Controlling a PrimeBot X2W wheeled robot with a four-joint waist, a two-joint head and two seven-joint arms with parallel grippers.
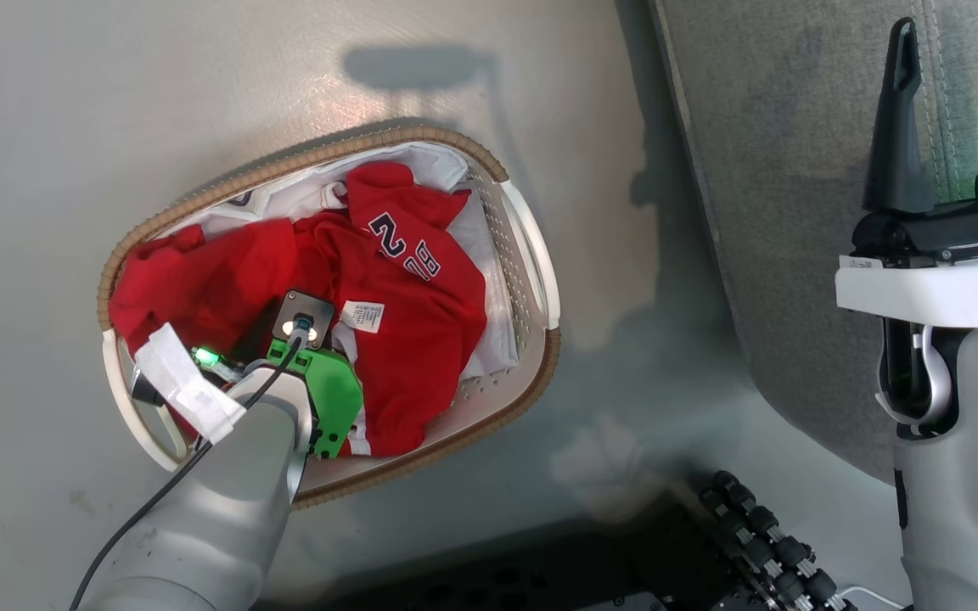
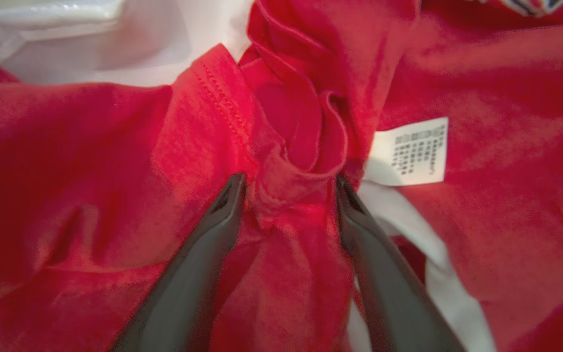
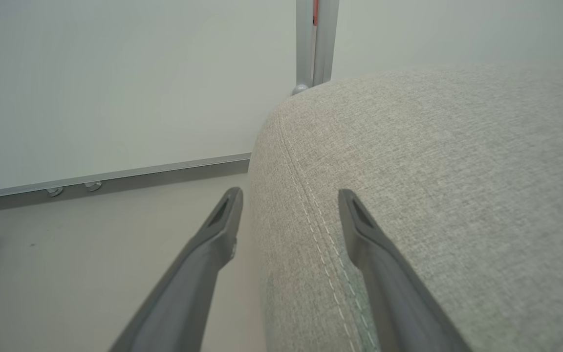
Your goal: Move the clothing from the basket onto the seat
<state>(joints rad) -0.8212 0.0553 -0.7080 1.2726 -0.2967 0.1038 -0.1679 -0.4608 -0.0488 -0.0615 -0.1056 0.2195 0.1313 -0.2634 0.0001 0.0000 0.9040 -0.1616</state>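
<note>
L side, head view: basket (image 1: 550, 365) sits on the floor (image 1: 73, 127), well apart from the R gripper. Clothing (image 1: 421, 339) is all inside it, on top of the white liner (image 1: 442, 165): red heap, numerals (image 1: 404, 246) facing up, small white tag (image 1: 362, 316) near mid-heap. L forearm (image 1: 226, 501) reaches down into the basket; its wrist covers the fingers in that view.

L wrist view: L gripper (image 2: 289, 180) has its fingers spread wide, one each side of a bunched red fold of the clothing (image 2: 91, 146). Both tips are down in the fabric, touching it, but the fold sits loose btwn them, not clamped. Tag (image 2: 411, 151) is just beside the fingertip on that view's right, w/ white trim (image 2: 408, 230) under it.

R side: seat (image 1: 795, 212) lies right of the basket, bare grey fabric. R gripper (image 1: 951, 51) is up over it, fingers spread, holding nothing. R wrist view: R gripper (image 3: 290, 194) straddles the rounded edge of the seat (image 3: 457, 195); one finger is over the floor (image 3: 91, 274), the other over the cushion, stitched seam (image 3: 311, 210) btwn them. Contact w/ the seat: can't tell.
</note>
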